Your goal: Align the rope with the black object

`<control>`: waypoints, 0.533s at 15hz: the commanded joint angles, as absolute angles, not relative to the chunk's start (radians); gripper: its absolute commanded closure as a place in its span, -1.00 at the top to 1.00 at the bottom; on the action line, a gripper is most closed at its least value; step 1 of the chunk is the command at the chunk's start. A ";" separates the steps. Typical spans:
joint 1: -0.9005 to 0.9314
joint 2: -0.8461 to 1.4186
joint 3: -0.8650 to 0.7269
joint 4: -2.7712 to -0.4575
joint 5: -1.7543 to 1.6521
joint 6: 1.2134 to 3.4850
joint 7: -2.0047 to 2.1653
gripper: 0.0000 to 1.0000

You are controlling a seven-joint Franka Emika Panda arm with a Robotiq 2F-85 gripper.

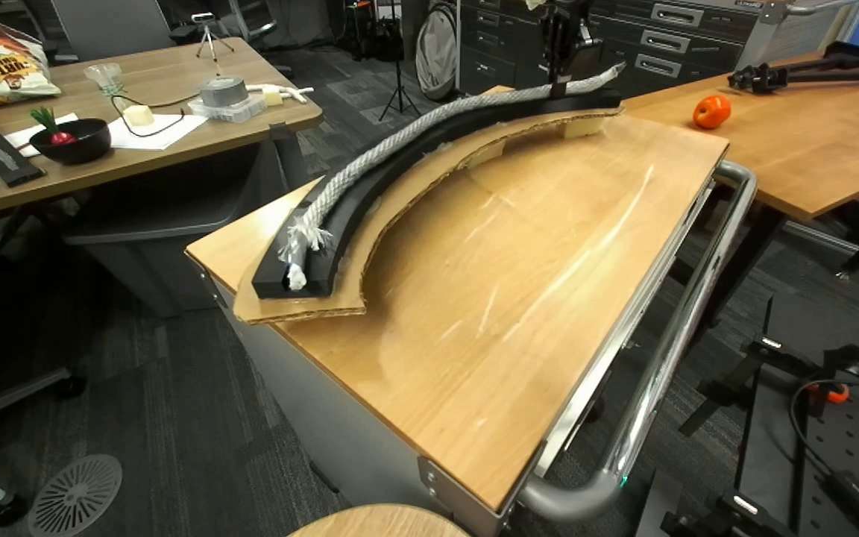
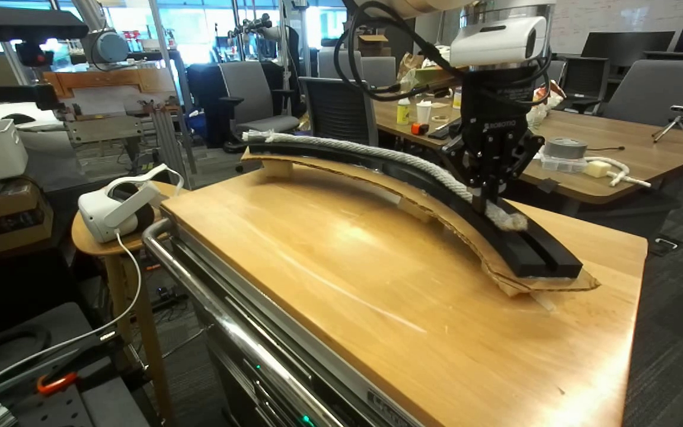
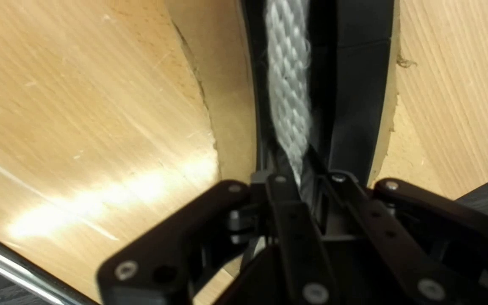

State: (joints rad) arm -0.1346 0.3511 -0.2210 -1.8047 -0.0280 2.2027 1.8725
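In both exterior views the pale braided rope point(image 1: 400, 139) point(image 2: 401, 156) follows the arc of the black object point(image 1: 351, 206) point(image 2: 531, 268), a long curved strip with a groove. Frayed at its far end from my hand, the rope rests there in the groove. My gripper point(image 1: 560, 87) point(image 2: 485, 204) is shut on the rope near its opposite end, and a short tail beyond the fingers tilts up above the strip in an exterior view. From the wrist, the rope point(image 3: 288, 72) runs over the black object point(image 3: 362, 97) and narrows between my fingertips point(image 3: 275, 154). The pinched part is hidden.
Curved cardboard point(image 1: 382, 220) lies under the black strip on a wooden tabletop point(image 1: 489, 298). Along the table's side runs a chrome handle point(image 1: 681, 335). A white headset point(image 2: 107, 210) sits on a stool, and an orange-red fruit point(image 1: 713, 112) lies on a neighbouring table.
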 commanded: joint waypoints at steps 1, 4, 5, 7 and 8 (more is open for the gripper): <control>-0.137 0.365 -0.222 -1.767 0.002 2.202 1.870 -0.94; -0.129 0.372 -0.226 -1.770 -0.022 2.220 1.871 -0.94; -0.129 0.375 -0.227 -1.770 -0.023 2.220 1.871 -0.94; -0.130 0.382 -0.228 -1.767 -0.024 2.219 1.870 -0.94; -0.131 0.385 -0.229 -1.764 -0.023 2.220 1.870 -0.94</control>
State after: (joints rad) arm -0.1351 0.3598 -0.2209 -1.7968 -0.0185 2.2084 1.8719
